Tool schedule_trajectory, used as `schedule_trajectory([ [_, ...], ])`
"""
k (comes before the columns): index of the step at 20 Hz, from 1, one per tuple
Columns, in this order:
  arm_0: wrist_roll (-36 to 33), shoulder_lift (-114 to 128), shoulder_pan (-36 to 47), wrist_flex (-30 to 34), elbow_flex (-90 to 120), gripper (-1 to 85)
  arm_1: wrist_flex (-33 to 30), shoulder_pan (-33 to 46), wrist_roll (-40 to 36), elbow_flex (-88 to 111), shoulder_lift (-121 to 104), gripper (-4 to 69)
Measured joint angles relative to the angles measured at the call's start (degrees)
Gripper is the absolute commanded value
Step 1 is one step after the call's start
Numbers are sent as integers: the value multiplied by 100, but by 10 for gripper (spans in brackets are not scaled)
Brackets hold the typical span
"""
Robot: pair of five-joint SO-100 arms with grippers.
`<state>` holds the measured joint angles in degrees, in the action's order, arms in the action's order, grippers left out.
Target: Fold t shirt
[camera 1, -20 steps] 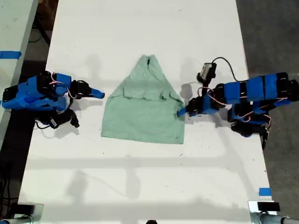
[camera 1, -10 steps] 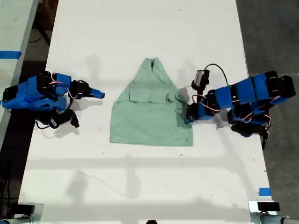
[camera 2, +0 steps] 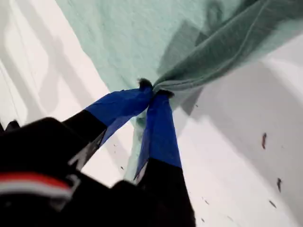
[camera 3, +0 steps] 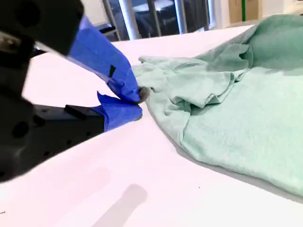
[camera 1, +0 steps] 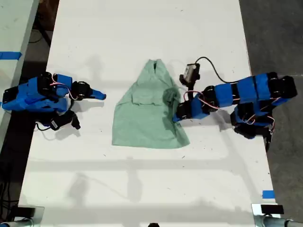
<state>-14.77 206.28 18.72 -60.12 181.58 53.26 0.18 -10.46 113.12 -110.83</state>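
Note:
The pale mint-green t shirt (camera 1: 144, 118) lies mid-table in the exterior view, narrow neck end pointing to the far edge. My first gripper (camera 1: 176, 116), on the arm at the exterior view's right, is shut on the shirt's side edge (camera 2: 199, 71) and holds it lifted and bunched over the body of the cloth. The first wrist view shows its blue fingertips (camera 2: 154, 91) pinching a fold. My second gripper (camera 1: 100, 96) rests at the exterior view's left, a short gap from the shirt, shut with nothing in it (camera 3: 137, 103); the shirt's crumpled edge (camera 3: 199, 90) lies just beyond its tips.
The white table (camera 1: 151, 184) ends in dark floor at the exterior view's right. A second table with blue tape (camera 1: 10, 55) stands at that view's left. A cable and small box (camera 1: 191, 73) ride above the first arm. Blue tape (camera 1: 268, 194) marks the near corner at that view's right.
My first gripper has moved toward the exterior view's left with the shirt's side edge, folding it inward after the whole shirt slid slightly toward that view's right. The second arm has not moved.

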Motion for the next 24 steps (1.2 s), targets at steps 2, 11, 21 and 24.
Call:
schedule_trajectory([
  [2, 0, 0, 0, 0, 0, -1, 167, -35, -272, -1424, 1354, 2],
  [11, 0, 0, 0, 0, 0, 2, 1494, -79, -624, -5115, 4280, 275],
  [21, 0, 0, 0, 0, 0, 0, 1986, -26, -220, -2030, 782, -9],
  [24, 0, 0, 0, 0, 0, 0, 967, 396, -105, 993, -1881, -9],
])
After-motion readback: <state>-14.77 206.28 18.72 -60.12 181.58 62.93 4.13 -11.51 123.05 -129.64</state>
